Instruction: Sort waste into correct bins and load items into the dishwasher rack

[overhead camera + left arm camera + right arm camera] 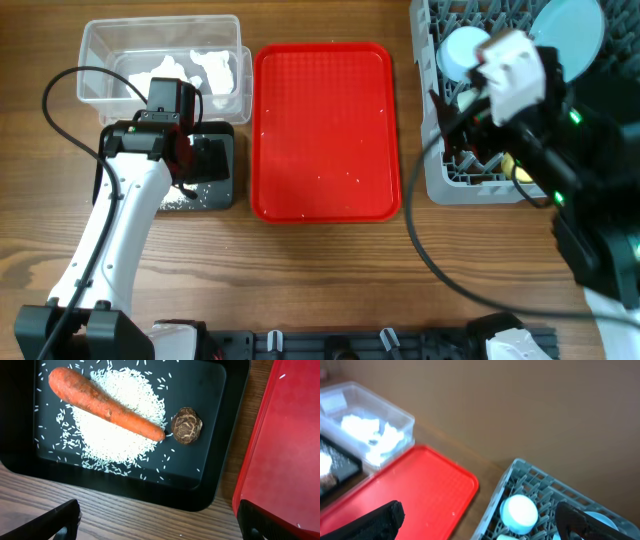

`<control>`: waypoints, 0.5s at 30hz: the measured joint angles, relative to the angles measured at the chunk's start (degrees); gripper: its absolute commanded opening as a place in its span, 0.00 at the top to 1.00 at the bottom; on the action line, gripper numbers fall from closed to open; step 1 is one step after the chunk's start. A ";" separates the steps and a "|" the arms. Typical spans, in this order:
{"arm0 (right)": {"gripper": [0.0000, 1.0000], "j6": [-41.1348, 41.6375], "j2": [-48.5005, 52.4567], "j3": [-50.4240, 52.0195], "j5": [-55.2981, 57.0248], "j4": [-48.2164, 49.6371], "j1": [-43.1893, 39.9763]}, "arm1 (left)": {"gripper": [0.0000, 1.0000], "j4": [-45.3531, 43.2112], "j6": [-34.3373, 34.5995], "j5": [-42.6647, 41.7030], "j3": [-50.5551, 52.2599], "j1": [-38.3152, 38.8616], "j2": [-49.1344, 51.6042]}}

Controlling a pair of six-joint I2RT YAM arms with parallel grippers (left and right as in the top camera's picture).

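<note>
L hand (160,527) is wide open, holds nothing; carrot (105,405), rice (115,440) & brown lump (187,425) lie in the black tray (222,390) right under it. R hand (480,525), open & empty too, hangs over the rack (535,482). Looks nearly done; next, prob. lift both hands away.

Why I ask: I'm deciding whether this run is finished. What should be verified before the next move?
1. Left gripper open, empty: ok.
2. Right gripper open, empty: ok.
3. Carrot, rice, brown lump inside black tray: ok.
4. Napkins inside clear tub: ok.
5. Red serving tray free of food: not ok, stray grains on it.
6. Plate, bowl standing in dishwasher rack: ok.
</note>
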State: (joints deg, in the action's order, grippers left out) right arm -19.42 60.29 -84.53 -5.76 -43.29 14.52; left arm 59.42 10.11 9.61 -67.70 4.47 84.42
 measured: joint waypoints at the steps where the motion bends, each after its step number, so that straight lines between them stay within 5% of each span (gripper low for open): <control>1: 0.00 1.46 -1.95 0.17 0.44 0.76 0.00 | 0.00 0.00 0.00 0.02 0.00 0.00 0.00; 4: 0.00 3.58 -7.80 4.74 2.21 7.91 0.00 | 0.00 0.04 0.00 0.00 0.00 0.00 0.00; 8: 0.00 4.70 -17.46 22.23 4.31 21.62 0.00 | 0.00 0.07 0.00 0.00 0.00 0.00 0.00; 15: 0.00 4.90 -31.17 48.52 5.18 31.52 -2.25 | 0.00 0.04 0.00 0.00 0.00 0.00 0.00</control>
State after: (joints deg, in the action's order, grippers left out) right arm -14.52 29.12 -36.01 -0.58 -11.77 12.27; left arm 59.46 10.11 9.61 -67.70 4.47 84.42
